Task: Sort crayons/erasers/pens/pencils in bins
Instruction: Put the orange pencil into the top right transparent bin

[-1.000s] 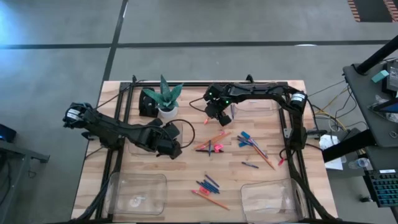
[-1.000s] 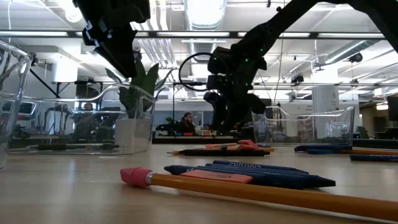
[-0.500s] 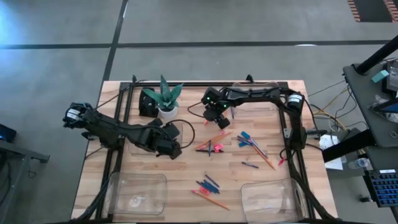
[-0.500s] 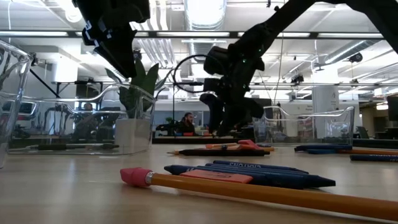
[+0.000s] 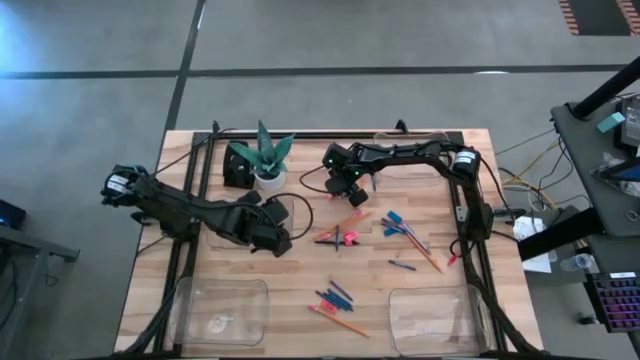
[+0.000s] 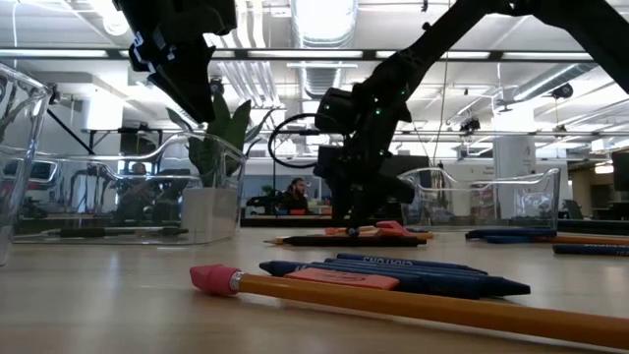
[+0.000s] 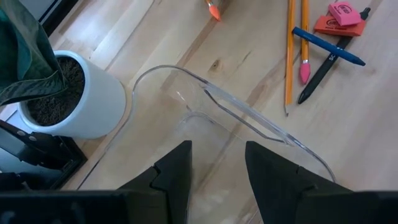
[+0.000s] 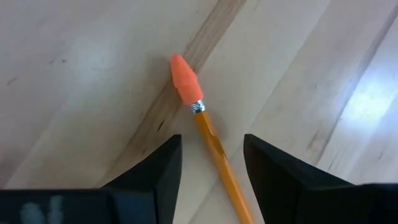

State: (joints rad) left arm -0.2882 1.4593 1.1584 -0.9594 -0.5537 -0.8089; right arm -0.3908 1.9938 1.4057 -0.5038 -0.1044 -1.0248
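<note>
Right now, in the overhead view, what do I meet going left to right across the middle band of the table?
Left end effector → pencil-and-eraser cluster → blue and orange stick pile → short dark stick → small red piece.

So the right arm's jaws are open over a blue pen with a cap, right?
Not quite. The right gripper does hang open, but over an orange pencil with a pink-orange eraser tip, not a blue pen. The right wrist view shows it between the jaws.

Left gripper [image 7: 217,171], fingers apart, hangs bottom centre over a clear bin [image 7: 245,121]. White plant pot [image 7: 78,99] at left. Upper right: two pencils [image 7: 290,56], pink erasers [image 7: 339,15], pens [image 7: 326,46].
</note>
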